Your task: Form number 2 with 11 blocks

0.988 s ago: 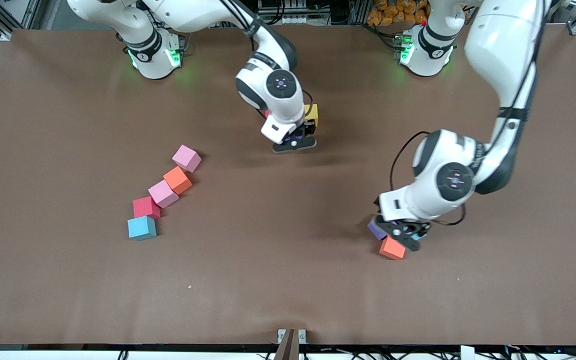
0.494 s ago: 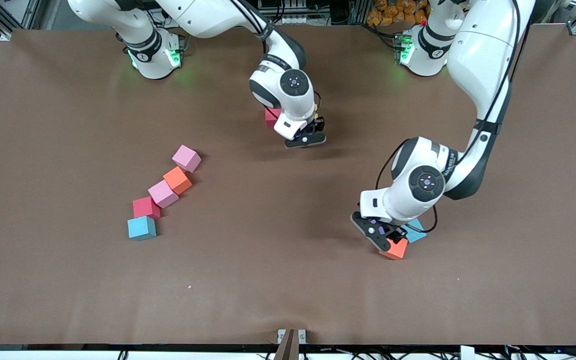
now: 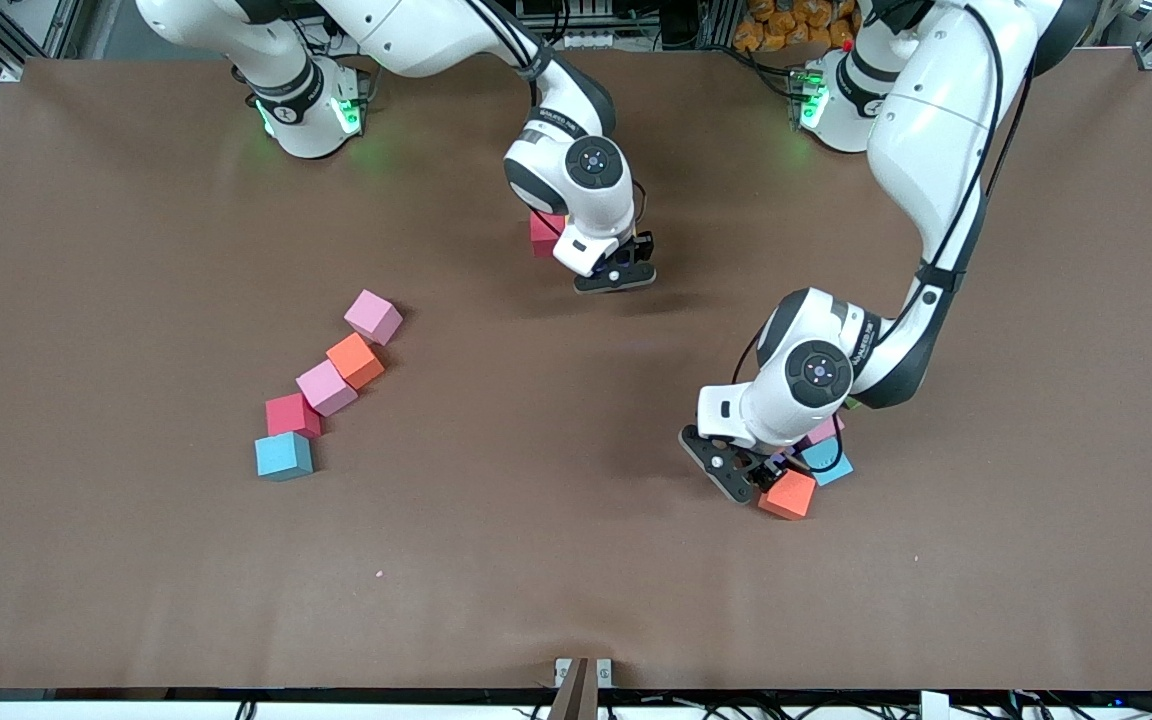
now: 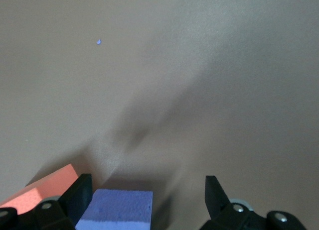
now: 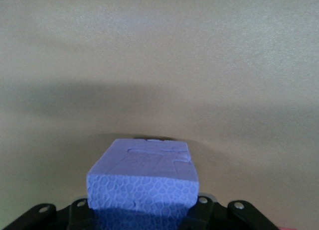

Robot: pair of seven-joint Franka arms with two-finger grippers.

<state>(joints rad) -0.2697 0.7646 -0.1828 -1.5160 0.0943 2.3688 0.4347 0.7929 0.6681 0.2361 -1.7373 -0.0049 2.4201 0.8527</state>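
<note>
My right gripper (image 5: 142, 212) clamps a purple block (image 5: 144, 177) above the table (image 3: 576, 560); my left gripper (image 4: 147, 200) spread wide around another purple block (image 4: 119, 207).

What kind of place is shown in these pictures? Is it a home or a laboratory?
Most likely a robotics laboratory, not a home. Two white robot arms are bolted along one edge of a brown-covered table, metal framing and cables show around its edges, and small foam cubes such as the light blue cube lie on it.
</note>
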